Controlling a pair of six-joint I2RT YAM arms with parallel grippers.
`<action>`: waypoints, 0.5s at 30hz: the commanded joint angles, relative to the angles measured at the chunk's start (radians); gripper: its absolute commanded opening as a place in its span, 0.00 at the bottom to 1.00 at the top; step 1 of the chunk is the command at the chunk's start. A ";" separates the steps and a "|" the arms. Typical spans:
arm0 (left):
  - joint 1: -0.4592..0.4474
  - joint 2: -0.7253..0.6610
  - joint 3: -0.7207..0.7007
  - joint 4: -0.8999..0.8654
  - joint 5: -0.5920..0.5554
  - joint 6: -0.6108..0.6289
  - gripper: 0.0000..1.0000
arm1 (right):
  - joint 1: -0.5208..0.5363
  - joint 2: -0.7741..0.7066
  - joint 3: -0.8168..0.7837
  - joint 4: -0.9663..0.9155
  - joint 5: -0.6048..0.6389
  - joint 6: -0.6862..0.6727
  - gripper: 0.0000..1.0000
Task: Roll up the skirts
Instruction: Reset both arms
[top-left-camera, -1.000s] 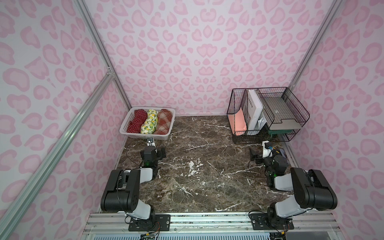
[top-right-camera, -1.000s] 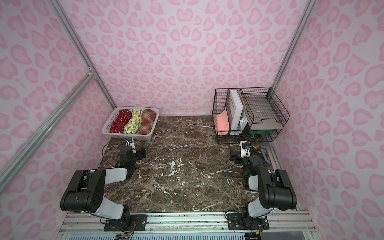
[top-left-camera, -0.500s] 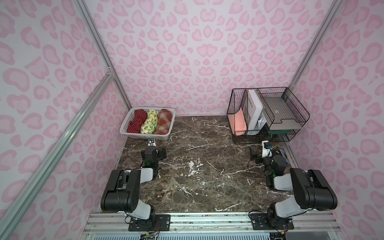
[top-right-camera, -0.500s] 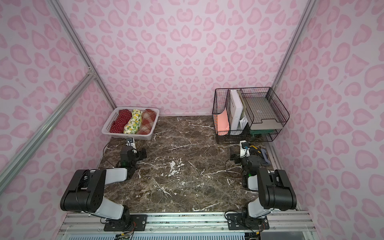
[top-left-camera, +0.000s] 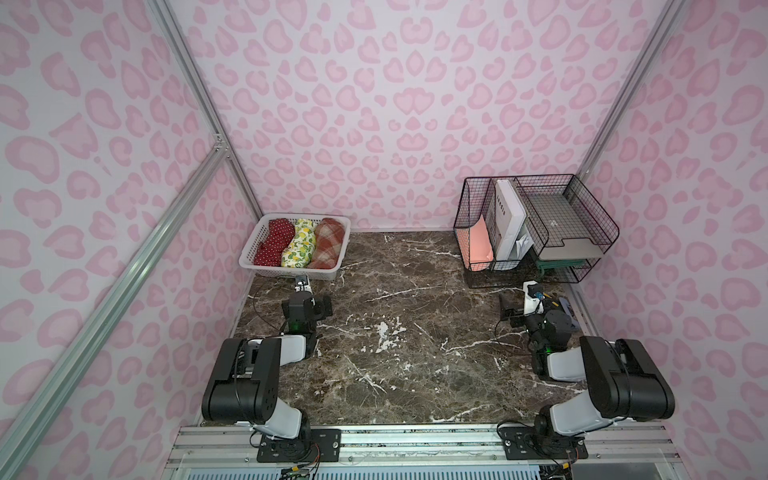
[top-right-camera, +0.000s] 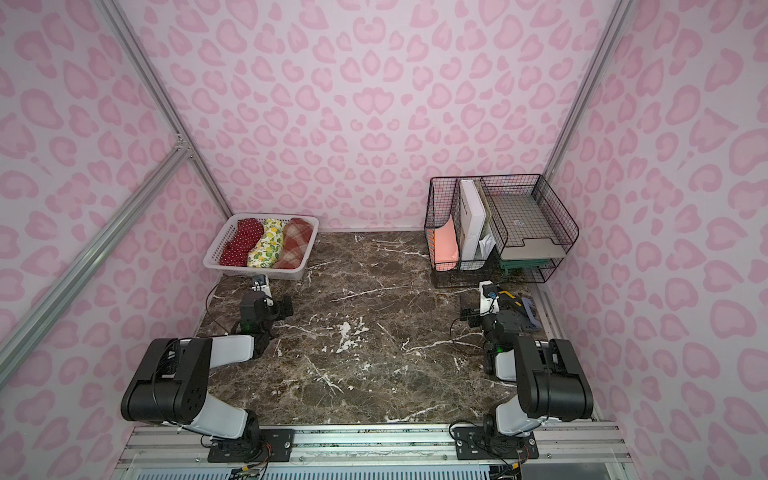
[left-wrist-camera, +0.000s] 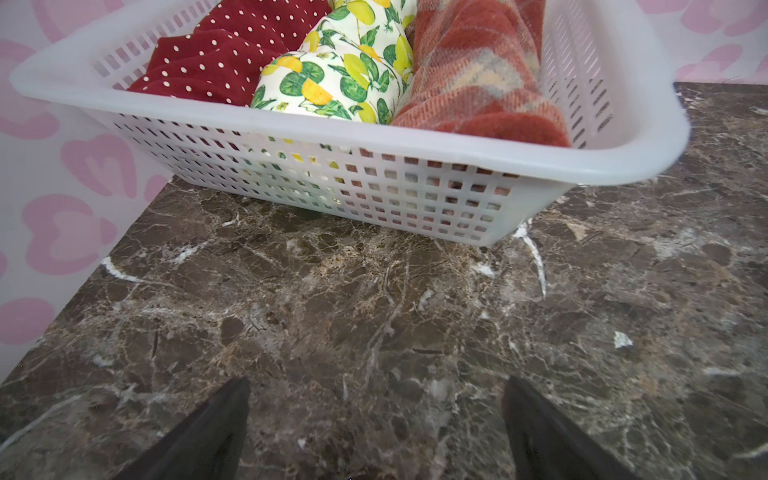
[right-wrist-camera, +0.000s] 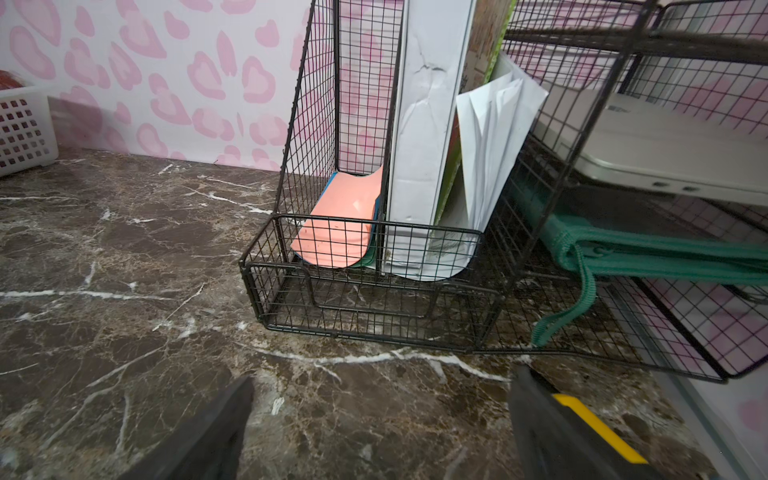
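Observation:
Three rolled skirts lie side by side in a white basket (top-left-camera: 266, 266) at the back left: the red polka-dot skirt (top-left-camera: 272, 243) (left-wrist-camera: 216, 62), the lemon-print skirt (top-left-camera: 298, 245) (left-wrist-camera: 336, 79) and the rust plaid skirt (top-left-camera: 329, 241) (left-wrist-camera: 478, 75). My left gripper (left-wrist-camera: 376, 395) is open, low over the marble just in front of the basket, with nothing between its fingers. In a top view it sits at the left gripper (top-left-camera: 306, 309). My right gripper (right-wrist-camera: 380, 395) is open and empty in front of the wire rack, seen from above as the right gripper (top-left-camera: 525, 309).
A black wire desk organizer (top-left-camera: 536, 232) (right-wrist-camera: 374, 257) stands at the back right with a pink folder (right-wrist-camera: 336, 224), a white binder (right-wrist-camera: 428, 104), papers and a green strap (right-wrist-camera: 582, 291). Pink patterned walls close in on three sides. The marble tabletop (top-left-camera: 415, 332) lies between the arms.

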 joint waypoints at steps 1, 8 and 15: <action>0.001 -0.004 -0.002 0.015 0.007 0.001 0.99 | 0.000 -0.004 0.000 0.030 -0.002 -0.003 1.00; 0.001 -0.005 -0.001 0.015 0.007 0.002 0.99 | -0.042 -0.001 -0.007 0.047 -0.133 -0.006 1.00; 0.001 -0.005 -0.002 0.015 0.006 0.002 0.99 | 0.000 -0.001 0.011 0.008 0.056 0.015 1.00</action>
